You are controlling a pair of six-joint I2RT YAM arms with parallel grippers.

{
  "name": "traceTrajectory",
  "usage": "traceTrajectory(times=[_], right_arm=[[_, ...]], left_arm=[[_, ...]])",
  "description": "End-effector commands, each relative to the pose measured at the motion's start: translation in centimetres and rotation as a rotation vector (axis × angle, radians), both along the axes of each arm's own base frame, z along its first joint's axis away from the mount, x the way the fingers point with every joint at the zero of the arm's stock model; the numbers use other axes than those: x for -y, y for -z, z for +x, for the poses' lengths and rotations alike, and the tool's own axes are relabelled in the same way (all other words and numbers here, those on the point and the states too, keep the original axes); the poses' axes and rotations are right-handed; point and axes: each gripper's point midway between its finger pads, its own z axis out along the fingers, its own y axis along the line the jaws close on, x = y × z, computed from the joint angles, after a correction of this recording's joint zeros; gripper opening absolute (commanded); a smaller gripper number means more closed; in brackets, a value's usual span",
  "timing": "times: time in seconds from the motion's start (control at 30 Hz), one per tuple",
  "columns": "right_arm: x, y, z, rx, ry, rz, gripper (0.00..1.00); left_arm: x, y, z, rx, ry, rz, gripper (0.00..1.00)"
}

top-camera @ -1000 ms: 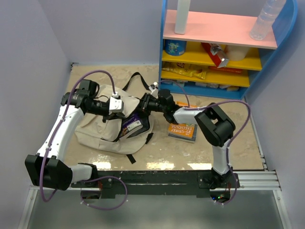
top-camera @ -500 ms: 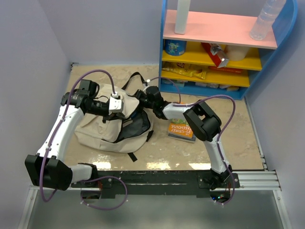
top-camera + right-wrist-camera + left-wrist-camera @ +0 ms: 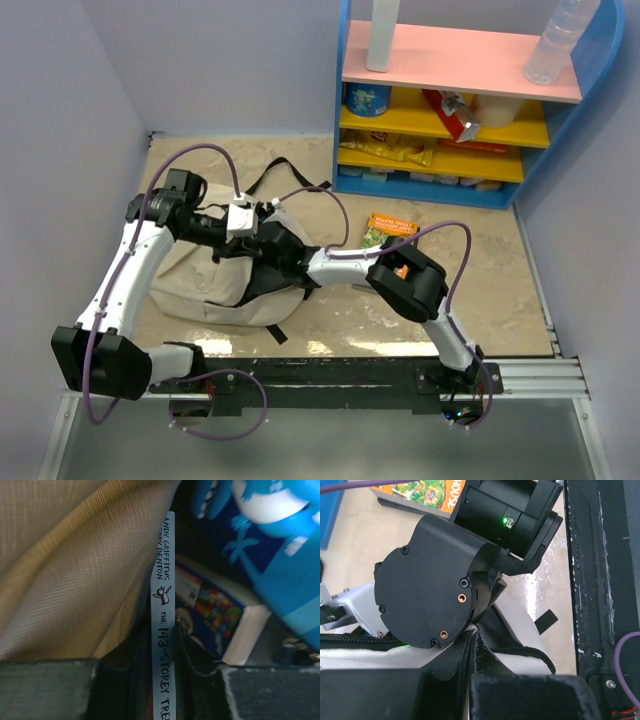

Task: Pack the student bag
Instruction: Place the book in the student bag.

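Top external shows the student bag (image 3: 195,285), a rounded cream canvas sack with black straps. It lies slumped on the speckled table (image 3: 470,290) left of centre, and both arms meet at its dark mouth. A paperback (image 3: 390,230) lies apart to its right. That view hides both sets of fingers.

Left wrist supplies one set. The left gripper (image 3: 469,700) has its black padded fingers (image 3: 530,697) nearly together, pinching a folded seam of the bag's rim. A toothed zipper (image 3: 520,652) curls alongside, and the right arm's smooth moulded wrist housing (image 3: 435,595) fills the opening.

Right wrist alone looks inside. There is coarse-woven tan lining (image 3: 65,555), and a pale blue book spine (image 3: 163,615) stands between the parted fingers of the right gripper (image 3: 161,695). A glossy blue-and-white item (image 3: 285,580) is blurred beyond. Whether those fingers press the spine cannot be told.
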Motion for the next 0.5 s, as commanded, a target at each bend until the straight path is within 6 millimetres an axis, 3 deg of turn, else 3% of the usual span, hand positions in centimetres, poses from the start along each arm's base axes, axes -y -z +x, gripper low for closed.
traceTrajectory(times=[0.0,0.03,0.1,0.13,0.17,0.23,0.27,0.3,0.33,0.37,0.4,0.47], right_arm=[[-1.4,-7.0,-1.2,0.065,0.067,0.125,0.27],[-1.1,-7.8,-1.3,0.075,0.065,0.119,0.32],[0.1,-6.7,-1.7,0.065,0.066,0.067,0.46],[1.0,-8.2,-1.8,0.098,0.066,0.065,0.52],[2.0,-7.8,-1.4,0.103,0.068,0.037,0.60],[4.3,-6.4,-1.5,0.103,0.054,-0.038,0.63],[6.0,-7.7,-1.1,0.108,0.053,-0.042,0.64],[7.7,-6.0,-1.3,0.094,0.051,-0.093,0.64],[9.0,-5.7,-1.3,0.098,0.054,-0.125,0.64],[10.7,-7.6,-1.1,0.128,0.065,-0.115,0.64],[12.4,-6.4,-1.3,0.124,0.079,-0.169,0.64],[15.5,-5.8,-0.9,0.143,0.125,-0.282,0.63]], left_arm=[[1.7,-3.7,0.3,0.118,0.065,-0.124,0.00],[1.7,-3.5,0.2,0.119,0.067,-0.120,0.00],[1.6,-3.4,0.2,0.126,0.066,-0.116,0.00],[1.6,-3.4,0.1,0.129,0.067,-0.113,0.00],[1.6,-3.3,0.1,0.127,0.067,-0.113,0.00],[1.5,-3.2,0.1,0.126,0.064,-0.111,0.00],[1.5,-3.2,0.1,0.129,0.066,-0.110,0.00],[1.5,-3.1,0.2,0.128,0.063,-0.110,0.00],[1.6,-3.0,0.1,0.126,0.066,-0.113,0.00],[1.5,-2.9,0.1,0.123,0.063,-0.113,0.00],[1.5,-2.8,0.3,0.125,0.062,-0.114,0.00],[1.7,-2.8,0.3,0.119,0.063,-0.120,0.00]])
